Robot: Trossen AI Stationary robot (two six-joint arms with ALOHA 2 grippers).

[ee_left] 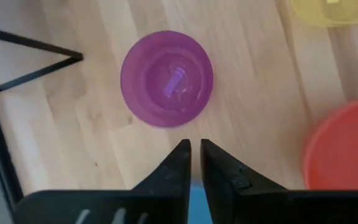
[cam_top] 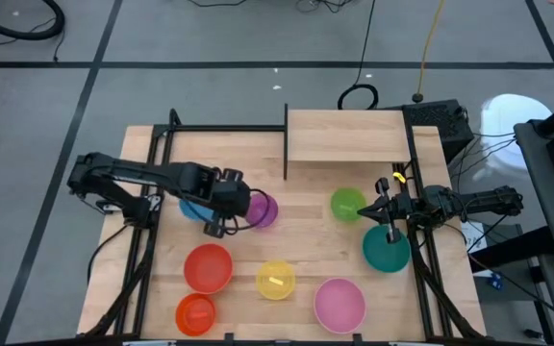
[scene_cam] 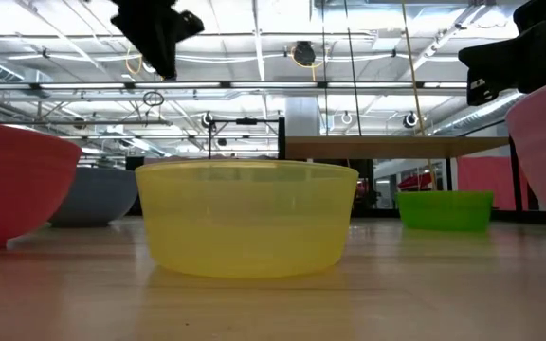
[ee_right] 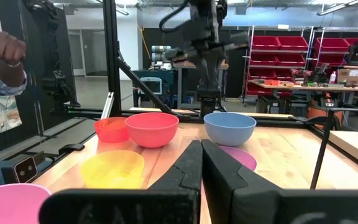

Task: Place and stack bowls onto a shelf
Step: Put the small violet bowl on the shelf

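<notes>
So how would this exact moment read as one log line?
left gripper: slightly open, above purple bowl | right gripper: shut, over teal bowl | shelf: no bowls

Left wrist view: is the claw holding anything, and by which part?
Nothing held. The left claw is slightly open and empty, hanging above the table with the purple bowl ahead of its tips. The right claw is shut and also empty.

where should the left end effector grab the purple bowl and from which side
Grip the rim of the purple bowl, coming straight down from above. It sits upright, mouth up, with bare table all around, so one finger can drop inside the wall and one outside. The left end effector hangs beside it, fingers slightly open.
</notes>
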